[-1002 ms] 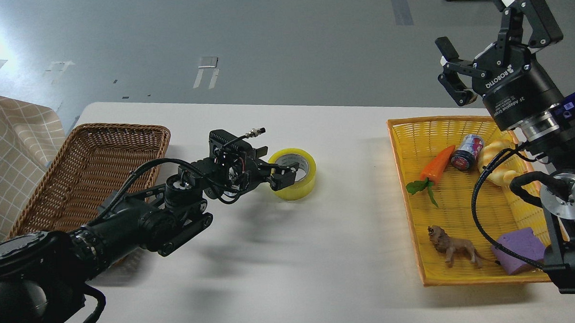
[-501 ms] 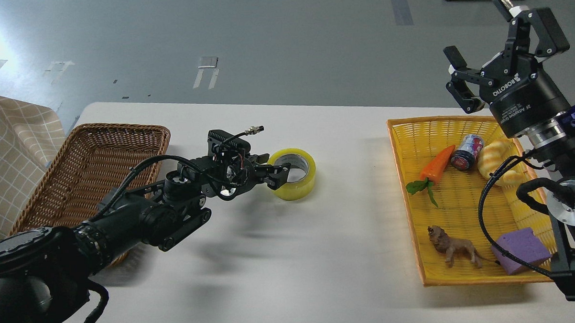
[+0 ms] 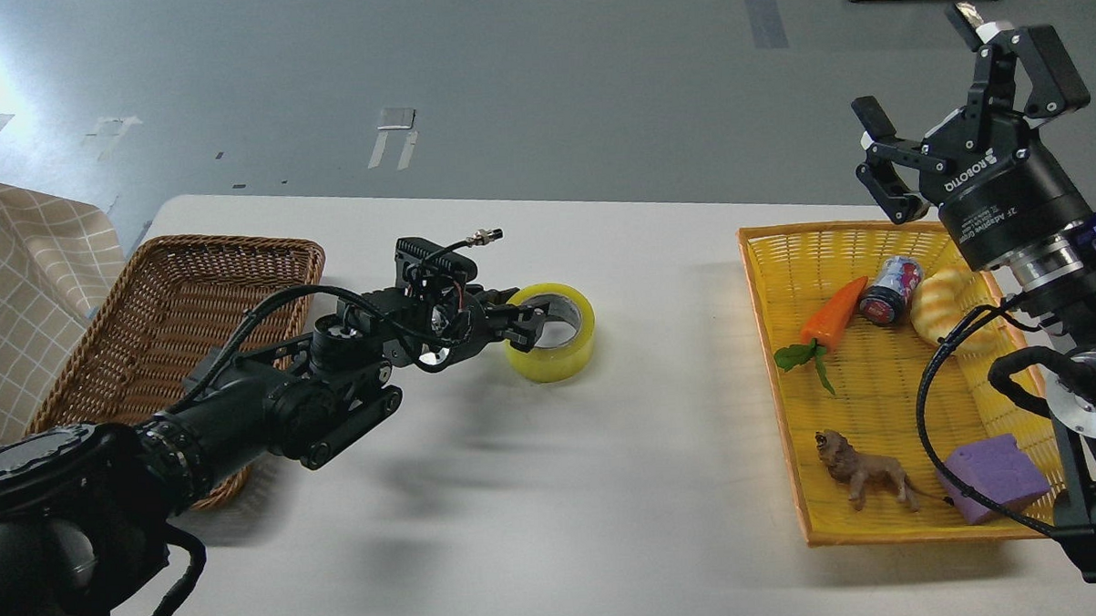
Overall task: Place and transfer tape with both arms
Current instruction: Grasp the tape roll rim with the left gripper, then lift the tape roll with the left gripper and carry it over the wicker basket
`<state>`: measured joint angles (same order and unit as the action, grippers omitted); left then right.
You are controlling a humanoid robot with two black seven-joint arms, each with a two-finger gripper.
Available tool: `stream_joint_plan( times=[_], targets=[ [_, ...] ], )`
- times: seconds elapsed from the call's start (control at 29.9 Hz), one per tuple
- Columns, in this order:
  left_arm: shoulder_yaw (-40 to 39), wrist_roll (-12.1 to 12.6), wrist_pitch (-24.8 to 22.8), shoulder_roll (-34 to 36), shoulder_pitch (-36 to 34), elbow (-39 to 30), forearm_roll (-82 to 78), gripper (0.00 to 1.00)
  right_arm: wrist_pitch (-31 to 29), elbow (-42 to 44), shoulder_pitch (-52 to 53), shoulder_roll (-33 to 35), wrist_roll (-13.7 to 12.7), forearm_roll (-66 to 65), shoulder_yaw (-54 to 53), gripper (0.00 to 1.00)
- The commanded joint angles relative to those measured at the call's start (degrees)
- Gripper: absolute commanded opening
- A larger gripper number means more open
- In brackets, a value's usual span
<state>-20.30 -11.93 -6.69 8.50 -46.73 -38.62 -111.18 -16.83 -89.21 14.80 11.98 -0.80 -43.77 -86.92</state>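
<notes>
The tape point(image 3: 561, 357), a yellow roll with a grey-white core, lies flat on the white table point(image 3: 554, 490) near its middle. My left gripper point(image 3: 525, 326) reaches in from the left and its fingers are closed on the roll's near-left wall, one finger inside the core. My right gripper point(image 3: 921, 69) is open and empty, held high above the back of the yellow basket point(image 3: 794, 445), far from the tape.
A brown wicker basket point(image 3: 174, 312) sits at the left, partly under my left arm. The yellow basket holds a toy carrot point(image 3: 835, 312), a can point(image 3: 892, 287), a bread toy point(image 3: 944, 299), a toy lion point(image 3: 868, 477) and a purple block point(image 3: 996, 475). A checked cloth point(image 3: 19, 290) lies far left.
My left gripper's fingers have closed on the tape's wall and the roll has shifted slightly left. My right gripper has drifted a little to the right, still open.
</notes>
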Motion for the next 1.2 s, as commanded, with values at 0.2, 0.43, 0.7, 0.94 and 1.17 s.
stream_joint_plan(
  times=[0.2, 0.43, 0.7, 0.94, 1.17],
  targets=[
    [0.0, -0.6, -0.7, 0.1, -0.6, -0.6, 0.3, 0.00, 0.1, 0.4, -0.3, 0.0, 0.0, -0.1, -2.0, 1.00],
    [0.0, -0.6, -0.8, 0.4, -0.9, -0.7, 2.7, 0.00, 0.1, 0.4, -0.5, 0.0, 0.0, -0.1, -2.0, 1.00],
    [0.0, -0.6, -0.9, 2.6, -2.0, -3.8, 2.8, 0.00, 0.1, 0.4, -0.6, -0.3, 0.0, -0.1, -1.9, 1.00],
    [-0.1, -0.6, -1.8, 5.6, -4.0, -7.2, 3.9, 0.00, 0.1, 0.4, -0.6, -0.3, 0.0, -0.1, -1.9, 1.00],
    [-0.3, -0.5, -3.9, 11.1, -5.9, -14.0, 5.5, 0.00, 0.1, 0.4, -0.6, -0.3, -0.1, -0.1, -1.9, 1.00]
  ],
)
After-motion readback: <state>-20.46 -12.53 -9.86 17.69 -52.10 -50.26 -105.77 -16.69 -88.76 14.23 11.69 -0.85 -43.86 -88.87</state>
